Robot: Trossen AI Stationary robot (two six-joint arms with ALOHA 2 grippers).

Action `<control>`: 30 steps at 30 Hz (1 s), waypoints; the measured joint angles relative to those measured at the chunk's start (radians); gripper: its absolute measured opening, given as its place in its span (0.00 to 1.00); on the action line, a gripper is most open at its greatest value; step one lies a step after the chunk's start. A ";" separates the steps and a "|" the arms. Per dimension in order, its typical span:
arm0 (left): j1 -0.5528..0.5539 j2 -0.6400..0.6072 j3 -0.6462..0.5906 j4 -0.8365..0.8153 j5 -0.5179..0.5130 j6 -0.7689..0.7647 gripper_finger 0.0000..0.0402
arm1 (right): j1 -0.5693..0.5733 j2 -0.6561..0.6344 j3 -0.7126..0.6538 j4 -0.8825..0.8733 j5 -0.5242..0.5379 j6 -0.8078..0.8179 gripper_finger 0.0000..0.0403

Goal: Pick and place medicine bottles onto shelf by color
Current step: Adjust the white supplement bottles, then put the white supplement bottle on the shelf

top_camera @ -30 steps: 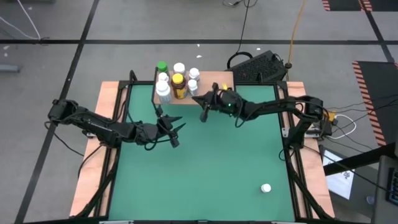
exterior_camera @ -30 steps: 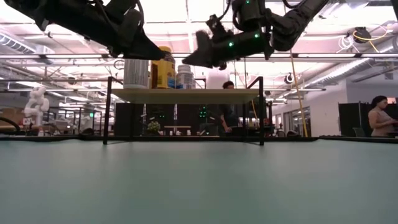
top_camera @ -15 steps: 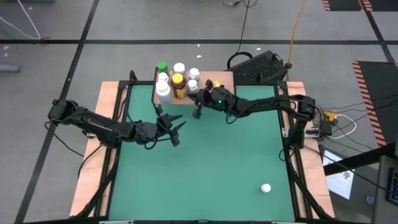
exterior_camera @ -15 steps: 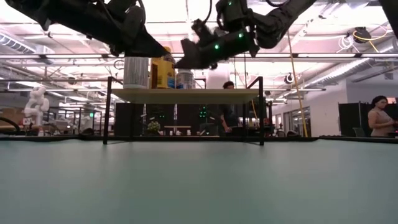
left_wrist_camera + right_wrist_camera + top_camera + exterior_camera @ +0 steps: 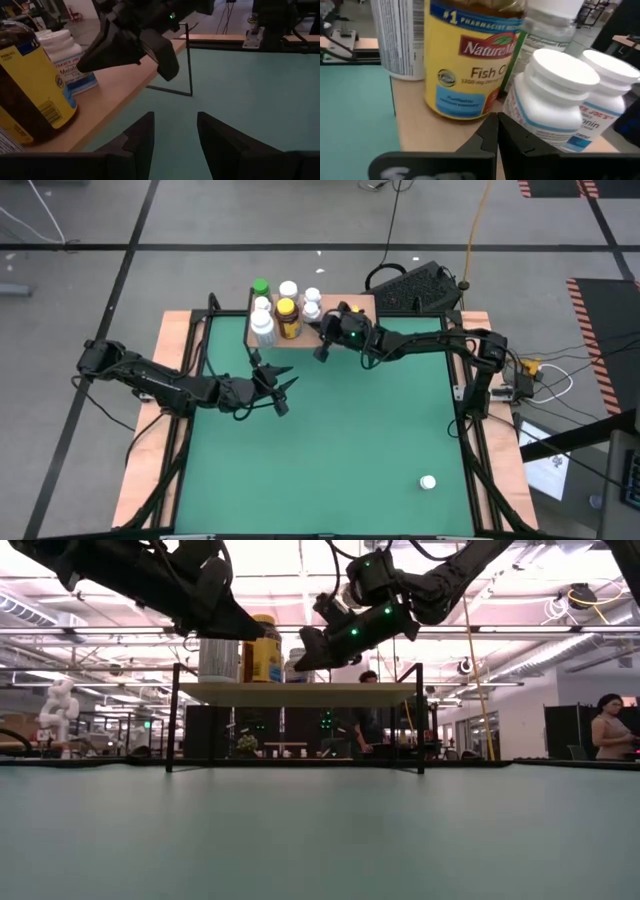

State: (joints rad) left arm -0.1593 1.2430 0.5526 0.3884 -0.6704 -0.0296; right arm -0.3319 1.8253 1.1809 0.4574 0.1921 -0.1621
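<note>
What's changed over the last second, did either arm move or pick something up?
The right hand, shut and empty, swung back from over the green mat toward the shelf, ending at its front edge close to the small white bottles. Nothing was picked up or let go. The left hand stayed put over the mat, part open, the small white bottles by the right hand were pushed back a little, and the lone white bottle remains near the mat's front right corner.

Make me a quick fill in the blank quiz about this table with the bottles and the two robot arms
1. The bottles stand on the ____, a wooden board on black legs.
2. One white bottle lies alone on the green ____.
3. The right claw, by the amber bottle, is ____.
4. The left claw holds ____.

Missing words: shelf; mat; shut; nothing
</note>
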 joint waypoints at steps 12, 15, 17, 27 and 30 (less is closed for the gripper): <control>-0.006 0.000 0.000 -0.035 0.000 -0.044 0.38 | -0.020 -0.001 0.000 -0.019 0.018 -0.013 0.00; -0.006 0.000 0.000 -0.038 0.000 -0.052 0.38 | -0.022 -0.009 0.000 -0.024 0.017 -0.015 0.00; -0.006 0.000 0.000 -0.044 0.000 -0.058 0.38 | -0.019 -0.025 -0.001 -0.022 0.018 -0.015 0.00; -0.011 0.000 0.000 -0.047 0.000 -0.099 0.38 | 0.108 -0.276 -0.014 -0.395 0.016 -0.015 0.00; -0.008 0.000 0.000 -0.018 0.000 -0.138 0.38 | 0.178 -0.359 -0.085 -0.440 0.041 -0.019 0.00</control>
State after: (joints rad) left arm -0.1673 1.2434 0.5526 0.3707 -0.6700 -0.1677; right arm -0.1544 1.4661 1.0960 0.0177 0.2329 -0.1806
